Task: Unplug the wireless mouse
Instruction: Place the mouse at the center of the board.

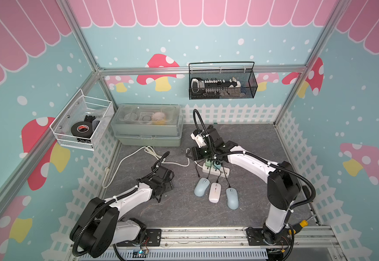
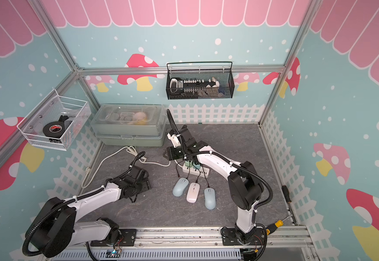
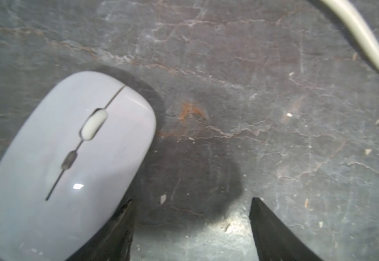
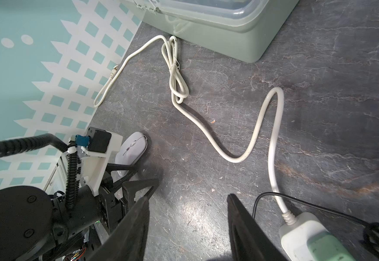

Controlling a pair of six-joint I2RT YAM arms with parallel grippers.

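A pale lilac mouse (image 3: 71, 162) lies on the dark mat right beside one finger of my left gripper (image 3: 192, 200), which is open with only bare mat between its fingers. No cable shows at this mouse (image 4: 132, 151); the left arm hides it in both top views. Three more mice lie in a row: a light blue mouse (image 1: 201, 187), a white mouse (image 1: 214, 192) and another light blue mouse (image 1: 232, 198). Black cables run from them toward the white power strip (image 1: 216, 170). My right gripper (image 4: 188, 196) hovers open and empty by the strip's far end.
The strip's white cord (image 4: 263, 126) snakes across the mat to a green lidded box (image 1: 148, 126) at the back left. A white wire basket (image 1: 80, 126) and a black mesh basket (image 1: 222, 83) hang on the walls. A screwdriver (image 1: 302, 223) lies at the front right.
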